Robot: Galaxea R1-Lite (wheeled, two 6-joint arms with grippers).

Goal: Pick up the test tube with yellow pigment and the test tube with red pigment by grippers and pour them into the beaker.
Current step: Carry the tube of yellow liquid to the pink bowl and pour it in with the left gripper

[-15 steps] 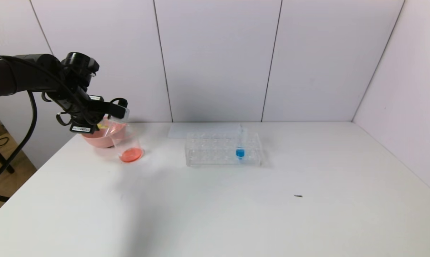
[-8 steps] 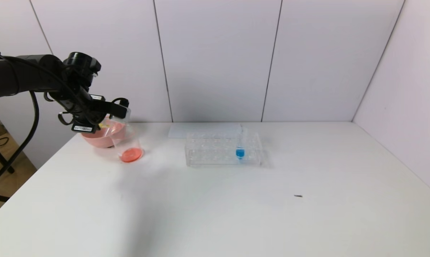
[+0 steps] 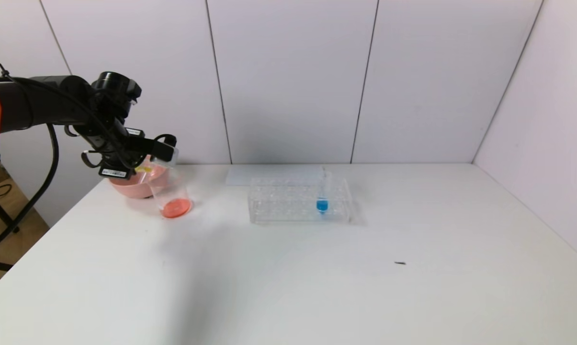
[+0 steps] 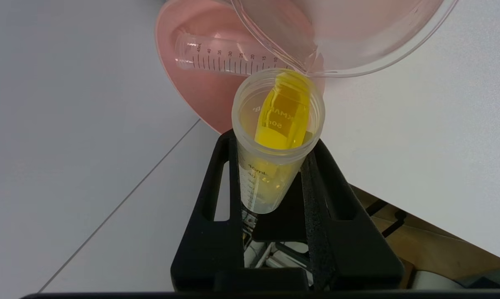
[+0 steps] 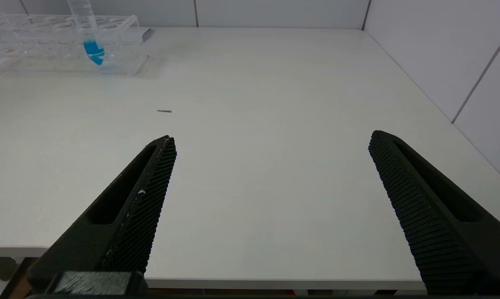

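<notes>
Nearest to the robot, the right black two-fingered end effector [image 5: 270, 145] hangs low over the near right edge of the white flat desk [image 3: 317, 287], its fingers spread wide with nothing between them. A tiny dark speck [image 3: 400, 263] lies on the desk farther in. Beyond that, in the middle, stands the clear plastic box-shaped tube rack [image 3: 300, 200], with a slim clear tube with a blue tip [image 3: 322, 194] upright in it. Far on the left, the clear round glass beaker [image 3: 170, 191] stands on the desk with orange-red liquid in its bottom. Just behind it sits the round pink bowl [image 3: 128, 186], and an empty clear tube [image 4: 229, 61] lies inside the bowl. The left black end effector [image 3: 166, 148] is above the beaker, squeezed tight on the clear slim test tube with yellow pigment [image 4: 276, 128], which is tipped over with its open mouth at the beaker's rim.
</notes>
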